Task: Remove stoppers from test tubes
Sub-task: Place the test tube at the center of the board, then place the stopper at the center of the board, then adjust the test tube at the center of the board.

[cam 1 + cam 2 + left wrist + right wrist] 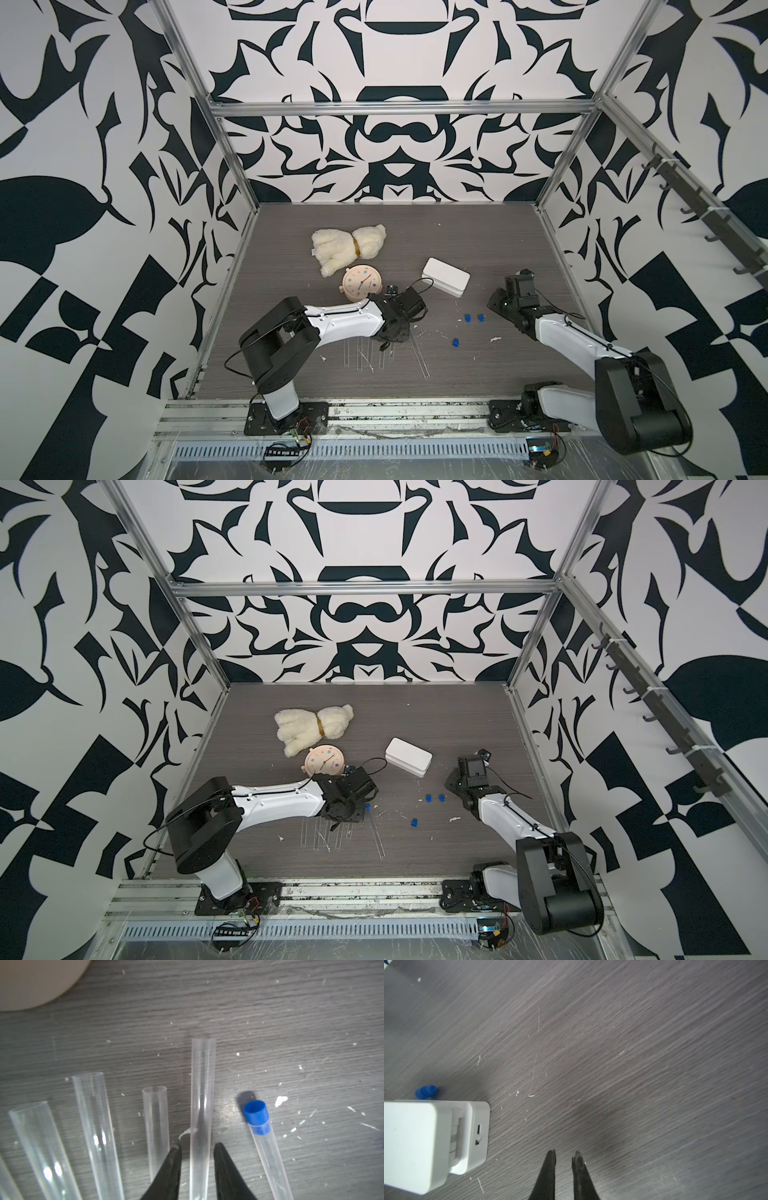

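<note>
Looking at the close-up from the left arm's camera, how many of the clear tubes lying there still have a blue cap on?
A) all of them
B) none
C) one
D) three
C: only one tube still has a blue cap; the tubes beside it, such as the one between the left gripper tips, show open mouths.

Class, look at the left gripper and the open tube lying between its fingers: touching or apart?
Apart. The left wrist view shows the left gripper straddling the tube, with a strip of table visible between the tube and each fingertip.
</note>
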`<state>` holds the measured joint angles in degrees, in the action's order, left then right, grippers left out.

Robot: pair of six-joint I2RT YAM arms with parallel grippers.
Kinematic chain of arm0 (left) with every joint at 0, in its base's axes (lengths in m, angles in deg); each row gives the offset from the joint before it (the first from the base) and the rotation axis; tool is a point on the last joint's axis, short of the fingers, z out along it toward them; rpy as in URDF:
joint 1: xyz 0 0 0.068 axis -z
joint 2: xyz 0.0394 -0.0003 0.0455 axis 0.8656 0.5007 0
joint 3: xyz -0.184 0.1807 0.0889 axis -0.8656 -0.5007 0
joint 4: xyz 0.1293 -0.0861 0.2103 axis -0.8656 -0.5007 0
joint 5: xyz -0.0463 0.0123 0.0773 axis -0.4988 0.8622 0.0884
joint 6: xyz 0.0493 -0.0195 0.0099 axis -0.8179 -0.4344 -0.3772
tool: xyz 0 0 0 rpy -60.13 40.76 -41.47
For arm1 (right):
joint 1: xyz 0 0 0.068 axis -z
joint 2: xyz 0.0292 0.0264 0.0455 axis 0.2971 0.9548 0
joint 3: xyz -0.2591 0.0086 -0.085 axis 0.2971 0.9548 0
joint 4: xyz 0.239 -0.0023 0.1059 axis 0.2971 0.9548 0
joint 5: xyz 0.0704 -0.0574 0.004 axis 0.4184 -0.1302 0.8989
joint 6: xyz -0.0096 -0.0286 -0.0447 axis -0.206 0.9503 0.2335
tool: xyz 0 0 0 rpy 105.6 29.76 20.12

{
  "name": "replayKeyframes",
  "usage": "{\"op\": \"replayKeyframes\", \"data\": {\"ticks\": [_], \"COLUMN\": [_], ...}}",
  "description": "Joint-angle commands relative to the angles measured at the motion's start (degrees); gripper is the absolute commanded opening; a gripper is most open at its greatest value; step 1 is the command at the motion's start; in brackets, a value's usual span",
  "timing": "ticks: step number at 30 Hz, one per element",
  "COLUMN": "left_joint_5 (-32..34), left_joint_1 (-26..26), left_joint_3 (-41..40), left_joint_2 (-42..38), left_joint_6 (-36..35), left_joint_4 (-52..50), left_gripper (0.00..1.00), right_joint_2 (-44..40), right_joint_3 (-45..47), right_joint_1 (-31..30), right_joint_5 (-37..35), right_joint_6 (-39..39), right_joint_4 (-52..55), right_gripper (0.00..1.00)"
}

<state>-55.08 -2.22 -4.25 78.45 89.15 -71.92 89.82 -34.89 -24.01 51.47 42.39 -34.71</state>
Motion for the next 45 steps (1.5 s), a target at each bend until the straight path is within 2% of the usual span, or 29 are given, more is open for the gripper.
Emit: {"op": "replayKeyframes", "data": {"ticks": [1, 5, 13, 20, 33, 39, 45], "left_joint_5": [1.4, 2.5, 4.0, 4.7, 7.2, 7.7, 7.6], "left_joint_1": [-0.3, -0.1, 0.4, 0.8, 3.1, 4.8, 7.5], "left_joint_3": [1.0, 0.3, -2.0, -2.5, -0.1, 2.2, 6.2], "left_joint_2": [-3.2, -6.2, -10.7, -12.0, -12.6, -11.4, -6.4], "left_joint_6": [-1.0, -1.7, -2.0, -1.6, -0.8, -0.2, 1.6], "left_joint_4": [-2.0, -1.3, 0.4, -0.2, -3.5, -4.7, -5.4], "left_gripper": [0.33, 0.35, 0.38, 0.39, 0.40, 0.40, 0.40], "right_joint_2": [0.8, 2.2, 6.9, 5.0, -3.9, -12.0, -20.6], "right_joint_3": [0.5, 0.9, 0.4, -0.2, -4.4, -5.7, -6.9], "right_joint_1": [0.4, 0.4, 0.3, 0.4, 0.4, 0.4, 0.4], "right_joint_5": [-1.6, -1.7, -1.5, -1.8, 2.0, 4.6, 8.1], "right_joint_6": [-1.1, -1.5, -1.5, -0.9, 4.3, 5.4, 5.5], "right_joint_4": [-2.0, -2.9, -3.3, -1.0, 7.0, 12.6, 18.6], "right_gripper": [0.00, 0.01, 0.21, 0.33, 0.39, 0.41, 0.42]}}
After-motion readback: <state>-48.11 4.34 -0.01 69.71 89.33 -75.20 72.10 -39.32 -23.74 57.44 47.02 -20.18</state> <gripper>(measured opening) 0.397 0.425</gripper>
